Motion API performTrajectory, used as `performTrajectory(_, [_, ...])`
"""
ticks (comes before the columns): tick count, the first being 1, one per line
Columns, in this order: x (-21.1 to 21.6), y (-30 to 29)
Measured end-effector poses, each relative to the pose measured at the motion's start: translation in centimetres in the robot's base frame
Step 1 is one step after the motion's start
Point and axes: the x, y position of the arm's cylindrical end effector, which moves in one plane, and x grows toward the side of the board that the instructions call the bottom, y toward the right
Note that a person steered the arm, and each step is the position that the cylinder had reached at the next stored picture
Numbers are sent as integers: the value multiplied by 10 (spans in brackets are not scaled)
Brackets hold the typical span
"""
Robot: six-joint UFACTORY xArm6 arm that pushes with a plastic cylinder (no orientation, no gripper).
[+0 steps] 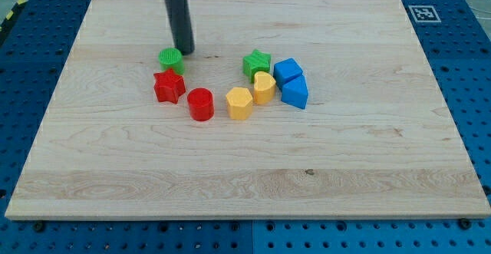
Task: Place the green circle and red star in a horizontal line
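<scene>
The green circle (170,58) sits on the wooden board (245,154) left of centre, toward the view's top. The red star (169,87) lies just below it, touching or nearly touching. My tip (185,51) is the lower end of the dark rod, right beside the green circle's upper right edge, about touching it.
A red cylinder (200,103) lies right of the red star. A yellow hexagon-like block (239,103), a yellow block (264,87), a green star (257,63), a blue block (288,71) and a blue triangle-like block (294,93) cluster at centre. A marker tag (421,12) sits at the board's top right.
</scene>
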Motion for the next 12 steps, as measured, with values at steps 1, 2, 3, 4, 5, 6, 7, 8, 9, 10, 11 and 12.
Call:
performTrajectory(1, [-18, -31])
performTrajectory(2, [12, -62])
performTrajectory(3, [35, -59])
performTrajectory(4, [46, -35])
performTrajectory(5, [48, -12])
performTrajectory(6, [48, -2])
performTrajectory(7, [48, 6])
performTrajectory(8, [48, 8])
performTrajectory(9, [48, 8])
performTrajectory(10, [36, 8])
performTrajectory(11, [36, 17])
performTrajectory(12, [55, 28])
